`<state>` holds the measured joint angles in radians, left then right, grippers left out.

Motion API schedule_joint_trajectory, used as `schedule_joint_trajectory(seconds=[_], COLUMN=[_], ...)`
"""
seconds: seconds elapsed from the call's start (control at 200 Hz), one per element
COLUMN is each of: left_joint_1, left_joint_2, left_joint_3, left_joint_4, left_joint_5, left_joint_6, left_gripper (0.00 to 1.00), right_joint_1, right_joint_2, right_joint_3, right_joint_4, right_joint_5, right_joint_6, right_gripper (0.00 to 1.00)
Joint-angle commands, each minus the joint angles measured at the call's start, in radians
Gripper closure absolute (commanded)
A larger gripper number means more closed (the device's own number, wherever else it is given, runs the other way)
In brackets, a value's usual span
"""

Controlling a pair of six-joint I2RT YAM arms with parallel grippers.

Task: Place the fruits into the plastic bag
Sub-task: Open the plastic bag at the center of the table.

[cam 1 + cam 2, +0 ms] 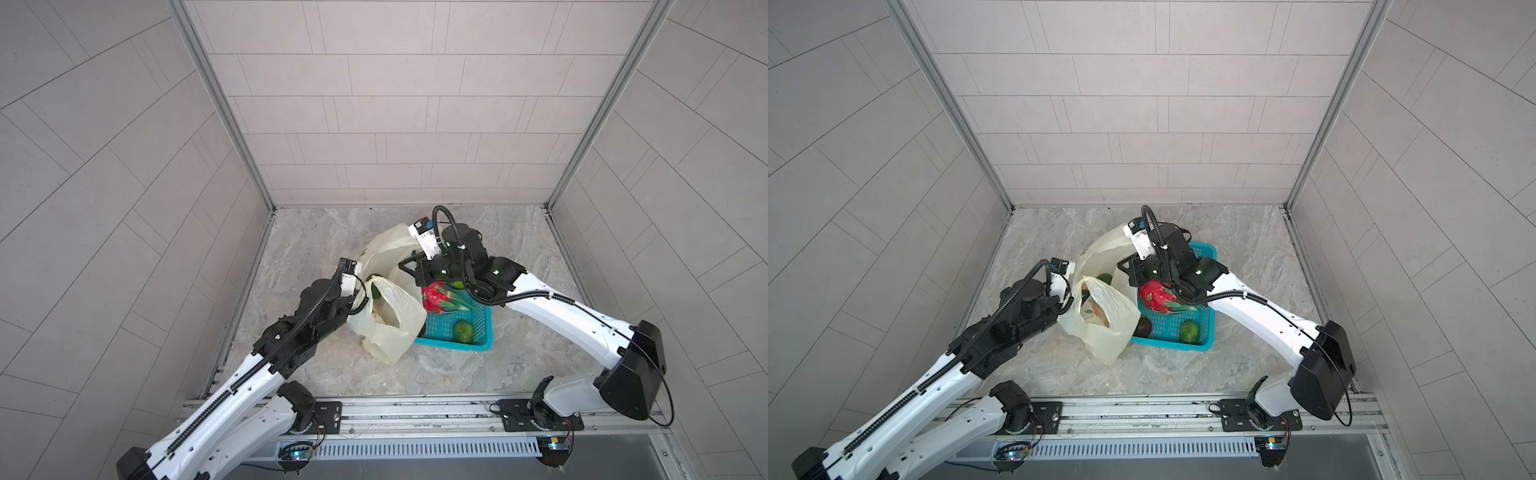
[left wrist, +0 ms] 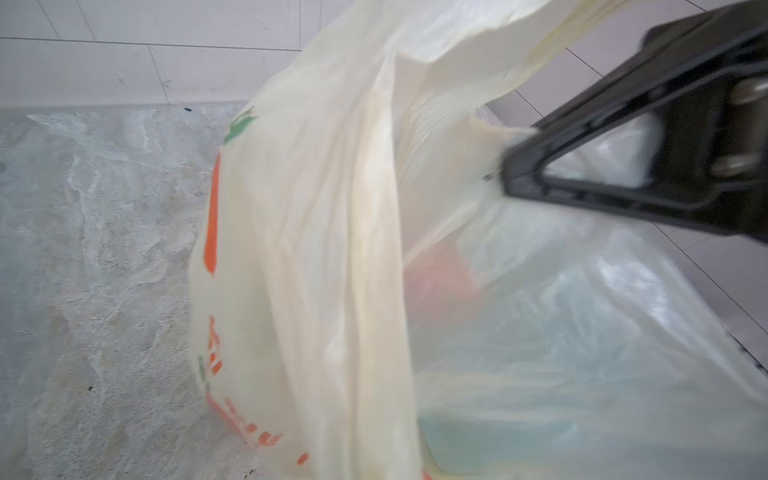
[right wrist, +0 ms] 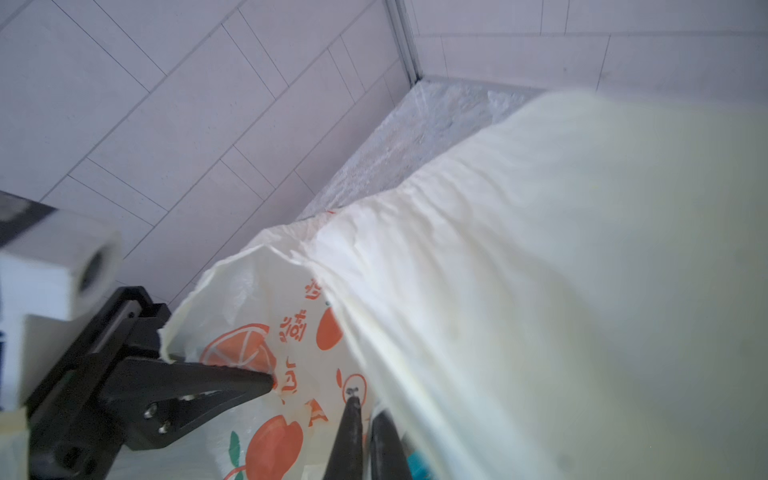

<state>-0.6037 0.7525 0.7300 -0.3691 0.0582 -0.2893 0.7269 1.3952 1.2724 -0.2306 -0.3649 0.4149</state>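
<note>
Your grey marble-patterned bench (image 1: 519,365) carried everything. The biggest thing on it was the thin translucent pale-yellow plastic bag (image 1: 390,328). You had it hung between your left hand (image 3: 262,379) and your right hand (image 1: 405,266). Its mouth was turned upward, and its long axis ran from the tiled back wall (image 1: 415,124) toward the metal front rail (image 1: 415,409). Its bottom sagged onto the bench at the near end.

Your left hand was clenched on the bag's rim. Your right hand was clenched too, and the left wrist view showed film gathered at its tip.

Just beside the bag, on its right, sat the teal perforated plastic basket (image 1: 453,345). The bag's side overlapped its near left corner, and your white right arm (image 1: 561,316) crossed above its far half.

Inside the basket lay the red-pink dragon fruit (image 1: 434,297). Its long axis ran across the basket, with the red body toward the bag and the green scales pointing away from it. A round green fruit (image 1: 463,331) lay near the basket's front wall. A dark brown fruit (image 1: 1143,327) sat half hidden behind the bag. A second green fruit (image 1: 1104,278) showed in the bag's open mouth.

Smallest of all, orange fruit prints (image 3: 241,353) and orange lettering (image 3: 295,328) marked the bag. The lettering was too blurred for you to read.
</note>
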Motion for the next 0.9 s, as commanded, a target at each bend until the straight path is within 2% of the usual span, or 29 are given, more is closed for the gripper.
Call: schedule_joint_trajectory(seconds=[0.0, 0.24, 0.365, 0.45, 0.485, 0.535, 0.555, 0.626, 0.761, 0.831, 0.891], left_joint_1=[0.045, 0.156, 0.189, 0.196, 0.196, 0.196, 0.196, 0.196, 0.196, 0.197, 0.197], left_joint_2=[0.004, 0.009, -0.002, -0.003, -0.004, -0.009, -0.013, -0.027, -0.067, -0.082, -0.087], left_joint_3=[0.027, 0.009, -0.014, -0.035, -0.045, -0.065, -0.074, -0.1, -0.131, -0.139, -0.138], left_joint_4=[0.024, -0.004, 0.017, 0.034, 0.039, 0.057, 0.065, 0.09, 0.13, 0.137, 0.136], left_joint_5=[-0.028, 0.001, 0.11, 0.17, 0.192, 0.21, 0.21, 0.196, 0.194, 0.201, 0.201], left_joint_6=[0.026, 0.031, 0.038, 0.041, 0.045, 0.044, 0.044, 0.038, 0.047, 0.054, 0.056], left_gripper=[1.0, 1.0, 1.0, 1.0, 1.0, 1.0, 1.0, 1.0, 1.0, 1.0, 1.0], right_joint_1=[0.008, 0.02, 0.012, -0.018, -0.031, -0.048, -0.058, -0.102, -0.241, -0.305, -0.319], right_joint_2=[-0.051, -0.144, -0.157, -0.183, -0.2, -0.229, -0.242, -0.296, -0.428, -0.475, -0.482], right_joint_3=[-0.008, -0.088, -0.157, -0.206, -0.22, -0.244, -0.253, -0.295, -0.422, -0.466, -0.471], right_joint_4=[0.015, -0.047, -0.079, -0.056, -0.047, -0.035, -0.031, -0.029, 0.015, -0.011, -0.081], right_joint_5=[0.088, 0.211, 0.298, 0.264, 0.248, 0.227, 0.219, 0.205, 0.109, 0.083, 0.095], right_joint_6=[-0.031, -0.045, -0.022, -0.003, 0.002, 0.008, 0.011, 0.047, 0.129, 0.147, 0.103], right_gripper=[1.0, 1.0, 1.0, 1.0, 0.92, 0.64, 0.57, 0.39, 0.29, 0.28, 0.28])
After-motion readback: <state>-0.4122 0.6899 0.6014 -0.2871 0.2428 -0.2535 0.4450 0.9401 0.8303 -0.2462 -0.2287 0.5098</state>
